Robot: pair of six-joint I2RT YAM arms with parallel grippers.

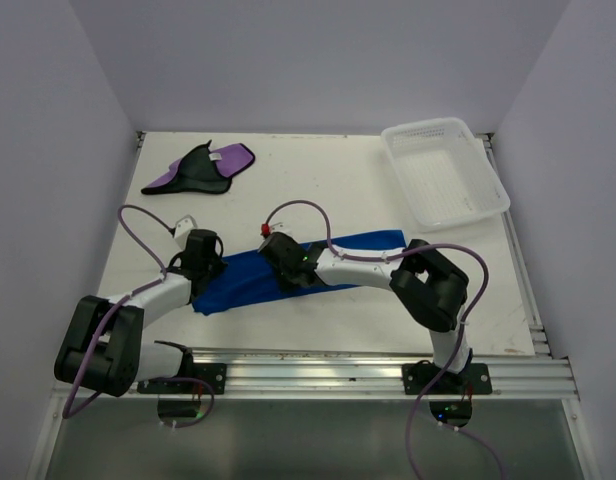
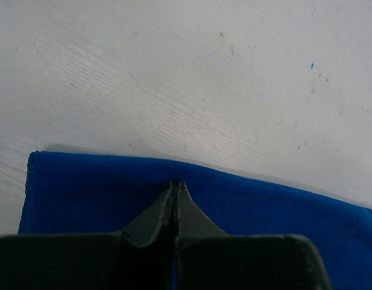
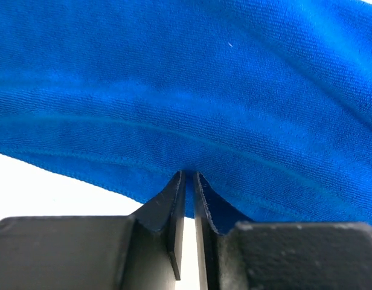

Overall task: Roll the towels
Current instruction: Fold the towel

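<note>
The blue towel [image 1: 250,280] lies as a long folded strip across the table's near middle. My left gripper [image 1: 200,268] is shut over its left end; in the left wrist view the fingertips [image 2: 176,187] rest on the towel just inside its edge [image 2: 83,193]. My right gripper [image 1: 285,262] is nearly shut over the strip's middle; in the right wrist view the fingers [image 3: 189,178] are slightly apart over the blue cloth [image 3: 192,90]. The purple towel [image 1: 198,168], black side partly up with a white tag, lies crumpled at the far left, away from both grippers.
A white mesh basket [image 1: 445,170] stands at the far right. The right arm's link lies over the blue strip. A metal rail [image 1: 338,372] runs along the near edge. Walls enclose the table on three sides.
</note>
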